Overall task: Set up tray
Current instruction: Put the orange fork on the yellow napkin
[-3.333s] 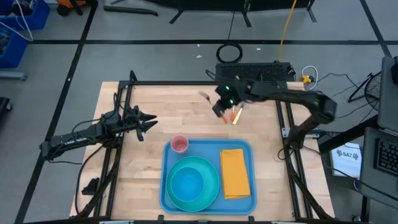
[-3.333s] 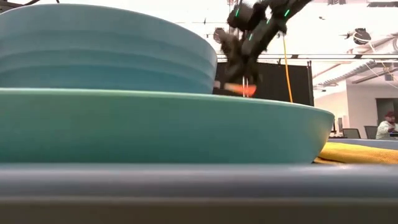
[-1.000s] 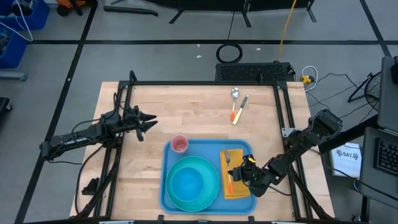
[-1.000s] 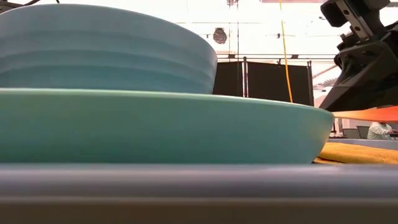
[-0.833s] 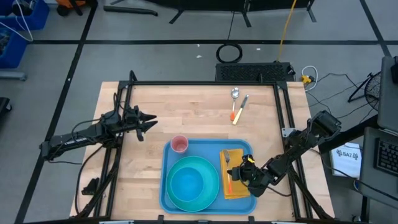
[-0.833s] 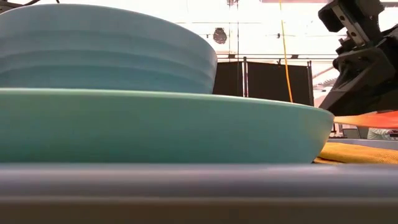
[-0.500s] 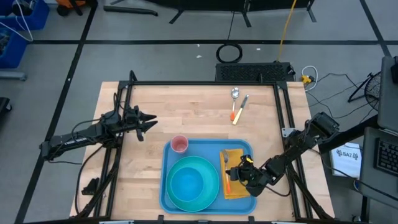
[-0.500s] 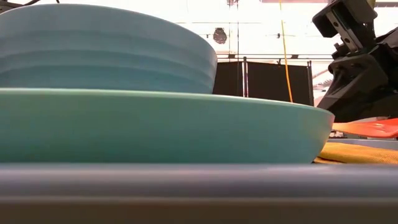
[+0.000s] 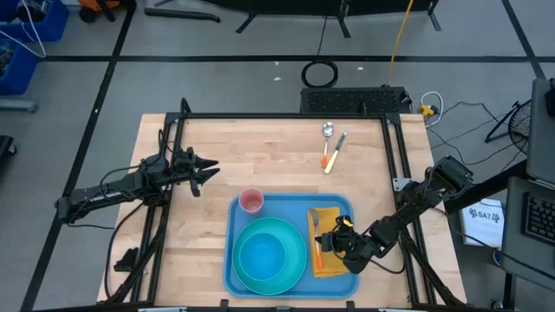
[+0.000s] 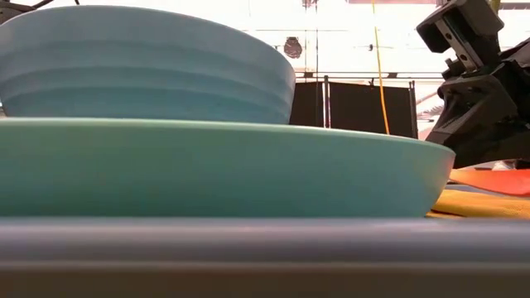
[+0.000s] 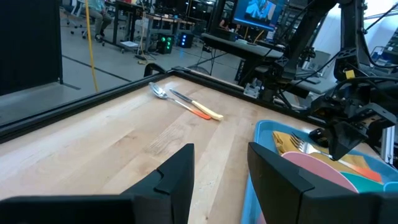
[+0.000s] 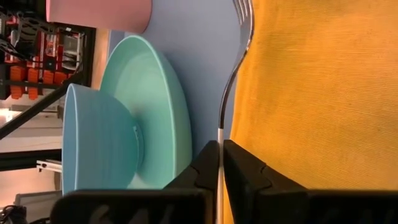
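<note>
The tray (image 9: 290, 206) lay at the near edge of the table (image 9: 251, 147), about mid-width, long side running left to right. On it sat a teal plate (image 9: 295, 260) with a blue bowl (image 9: 260, 256) resting in it, a pink cup (image 9: 251, 201) in the tray's far left corner, and a yellow napkin (image 9: 334, 260) along its right side. The right gripper (image 9: 325, 246) was low over the napkin's left edge, fingers nearly together and pinched on the orange handle of a fork (image 12: 235, 68). In the right wrist view the fork's metal neck ran out from between the fingers along the border of napkin and bare tray floor, tines ahead. The low view showed the orange handle (image 10: 497, 180) just above the napkin; whether it touched the cloth could not be determined. The left gripper (image 9: 206, 170) hung over the table's left part, well apart from the tray, fingers spread and holding nothing. A spoon (image 9: 328, 130) and a yellow-handled knife (image 9: 333, 152) lay together on the far right of the table, clear of the tray. A coiled black cable (image 9: 319, 74) lay on the floor beyond the table.
</note>
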